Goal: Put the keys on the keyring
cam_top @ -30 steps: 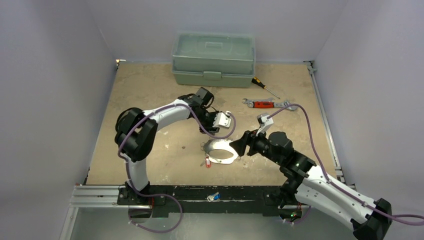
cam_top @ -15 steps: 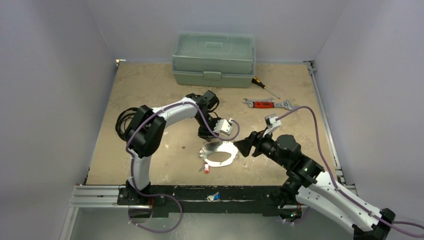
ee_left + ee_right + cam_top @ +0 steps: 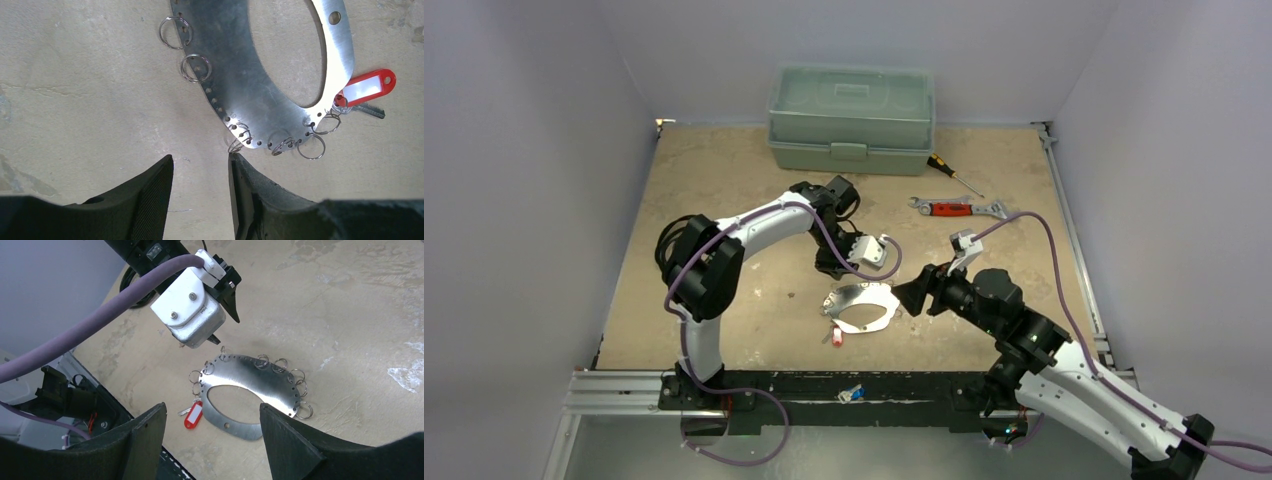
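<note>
Top view: the keyring (image 3: pixel 861 305), a flat oval plate, lies on the worktop (image 3: pixel 724 180) between the left gripper (image 3: pixel 832 270) and the right gripper (image 3: pixel 906 295). The red-tagged key (image 3: pixel 837 337) lies at its near edge. The blue-tagged key (image 3: pixel 851 394) sits well apart on the base rail (image 3: pixel 624 390).

Left wrist: jaws narrowly parted and empty, just beside the rim's split rings (image 3: pixel 195 67).

Right wrist: jaws wide, empty.

Risk: closing here may pinch a split ring and drag the plate.

No readable txt, nos. or logos anywhere; red key tag (image 3: pixel 367 89) looks blank.
</note>
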Controlling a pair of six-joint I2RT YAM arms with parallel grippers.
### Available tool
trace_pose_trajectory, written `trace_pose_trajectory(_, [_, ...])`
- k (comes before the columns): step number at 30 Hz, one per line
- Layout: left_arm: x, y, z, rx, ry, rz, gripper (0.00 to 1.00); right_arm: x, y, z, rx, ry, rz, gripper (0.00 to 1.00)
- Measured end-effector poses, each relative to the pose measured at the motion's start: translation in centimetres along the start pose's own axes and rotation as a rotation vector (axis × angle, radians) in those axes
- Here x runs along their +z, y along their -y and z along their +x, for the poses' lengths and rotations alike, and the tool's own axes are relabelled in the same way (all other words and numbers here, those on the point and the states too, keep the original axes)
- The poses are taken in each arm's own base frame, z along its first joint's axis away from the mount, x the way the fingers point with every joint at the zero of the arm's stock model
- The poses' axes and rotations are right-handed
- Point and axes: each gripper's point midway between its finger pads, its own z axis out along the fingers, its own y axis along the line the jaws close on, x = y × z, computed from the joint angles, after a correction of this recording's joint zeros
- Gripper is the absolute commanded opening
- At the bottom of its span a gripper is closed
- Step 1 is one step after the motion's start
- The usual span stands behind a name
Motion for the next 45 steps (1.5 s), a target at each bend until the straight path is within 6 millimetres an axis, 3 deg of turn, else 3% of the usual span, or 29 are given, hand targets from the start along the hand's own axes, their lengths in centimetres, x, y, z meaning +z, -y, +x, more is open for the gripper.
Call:
trace_pose_trajectory(11, [0.3, 0.5, 0.5, -0.012, -0.012, 0.019, 0.42, 0.0, -0.2, 0.1, 0.000, -0.005, -0.009, 0.74])
trace_pose_trajectory(14, [1.0, 1.4, 1.1, -0.027, -0.015, 0.044, 0.42, -0.2, -0.4, 0.0, 0.000, -0.002, -0.021, 0.80])
trace_pose_trajectory(19, [2.9, 3.3, 2.5, -0.063, -0.012, 0.085, 0.41, -0.5, -0.7, -0.3, 0.001, 0.013, -0.039, 0.81])
trace_pose_trajectory(21, [2.8, 3.3, 2.3, -0.060, 0.004, 0.075, 0.40, -0.6, -0.8, -0.5, 0.001, 0.018, -0.041, 0.81])
trace_pose_trajectory(28, [3.0, 2.9, 2.0, -0.053, 0.019, 0.059, 0.25, -0.6, -0.8, -0.4, 0.001, 0.016, -0.040, 0.82])
trace_pose_trajectory(32, [3.0, 2.9, 2.0, -0.055, 0.021, 0.058, 0.00, -0.6, -0.8, -0.4, 0.001, 0.015, -0.040, 0.82])
trace_pose_trajectory(40, [2.9, 3.7, 2.0, -0.070, 0.020, 0.090, 0.00, -0.6, -0.8, -0.4, 0.001, 0.015, -0.040, 0.81])
trace_pose_trajectory(45, [2.0, 3.1, 1.0, -0.085, 0.056, 0.018, 0.00, -0.8, -1.0, -0.7, 0.001, 0.031, -0.049, 0.81])
